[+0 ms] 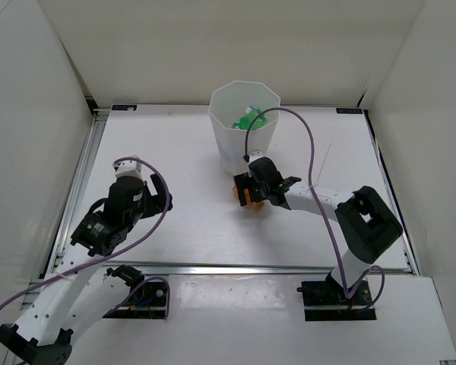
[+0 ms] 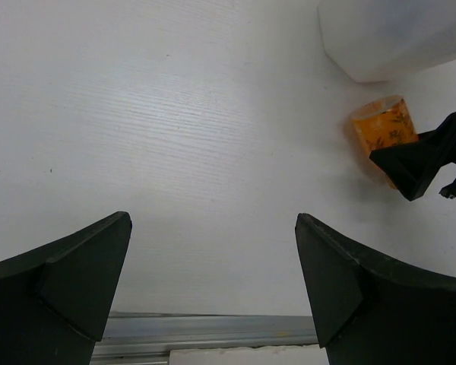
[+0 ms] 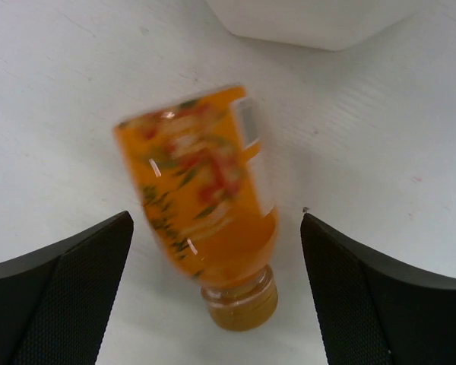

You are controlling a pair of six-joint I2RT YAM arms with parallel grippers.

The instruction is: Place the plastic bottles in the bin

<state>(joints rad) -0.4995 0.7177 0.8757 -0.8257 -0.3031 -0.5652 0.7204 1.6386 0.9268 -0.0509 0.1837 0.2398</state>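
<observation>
Orange bottle (image 3: 201,190) on its side on tabletop (image 1: 167,152), just beside base of bin (image 1: 235,156), cap toward right wrist camera. Right pincer (image 3: 215,220) spread wide either side of it, gripping nothing: lined up for a body grasp. Left pincer (image 2: 213,220) wide open, empty, parked well apart. Green bottle (image 1: 251,118) in bin; others possibly beneath.

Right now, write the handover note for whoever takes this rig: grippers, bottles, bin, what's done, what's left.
Left gripper: open, empty, hovering over the table, off to the side of the orange bottle.
Right gripper: open, one finger on each side of the orange bottle, not closed on it.
Orange bottle: on its side on the table, just in front of the bin.
Done: the green bottle is in the bin; what else is inside is unclear.
Left: grip the orange bottle, lift it, drop it in the bin. No other bottle shows outside the bin.
</observation>
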